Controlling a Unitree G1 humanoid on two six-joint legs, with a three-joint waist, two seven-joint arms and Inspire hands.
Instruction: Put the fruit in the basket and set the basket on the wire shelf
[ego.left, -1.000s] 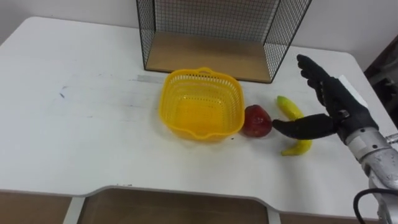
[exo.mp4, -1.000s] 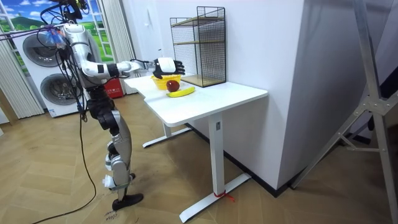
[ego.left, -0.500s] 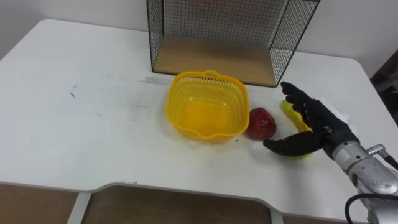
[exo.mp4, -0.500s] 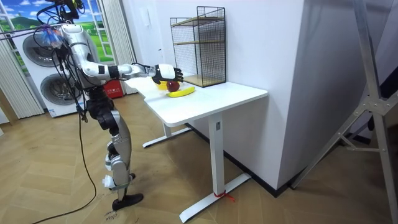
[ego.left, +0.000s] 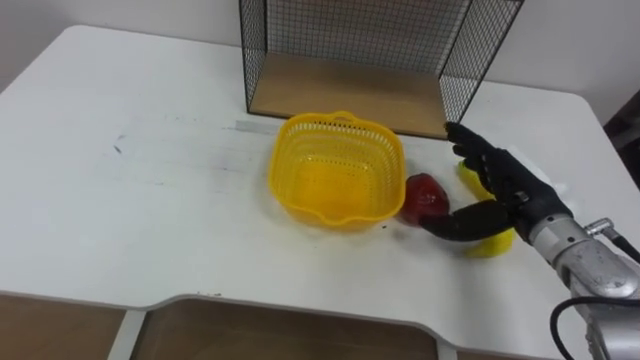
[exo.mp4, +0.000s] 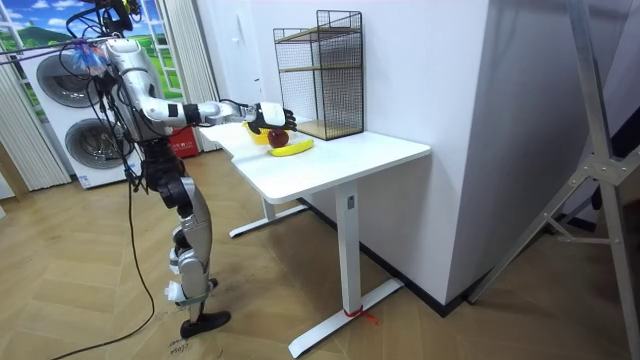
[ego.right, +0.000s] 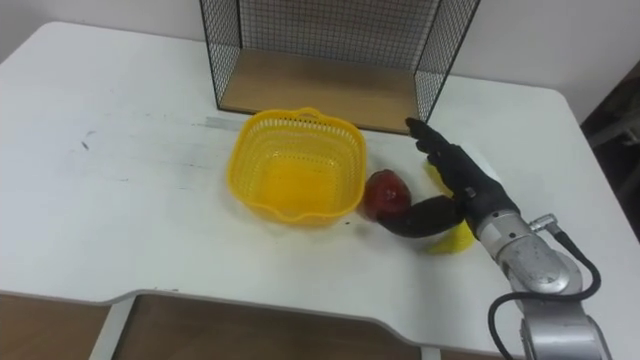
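A yellow plastic basket (ego.left: 336, 165) (ego.right: 297, 163) stands empty on the white table (ego.left: 150, 200), just in front of the black wire shelf (ego.left: 370, 60). A red apple (ego.left: 422, 193) (ego.right: 382, 190) lies right beside the basket's right side. A yellow banana (ego.left: 488, 238) (ego.right: 450, 235) lies to the right of the apple, mostly covered by my right hand (ego.left: 495, 180) (ego.right: 455, 175). That hand is open, its thumb stretched low toward the apple and its fingers straight above the banana. In the room view I stand at the table's end with the right hand (exo.mp4: 268, 113) reaching over the fruit.
The wire shelf has a wooden floor board (ego.left: 340, 95) and an open front facing me. The table's near edge (ego.left: 250, 305) runs along the bottom. Washing machines (exo.mp4: 60, 95) stand behind me in the room view.
My right hand has come down a little and shifted slightly, its thumb still near the apple. The camera has shifted slightly.
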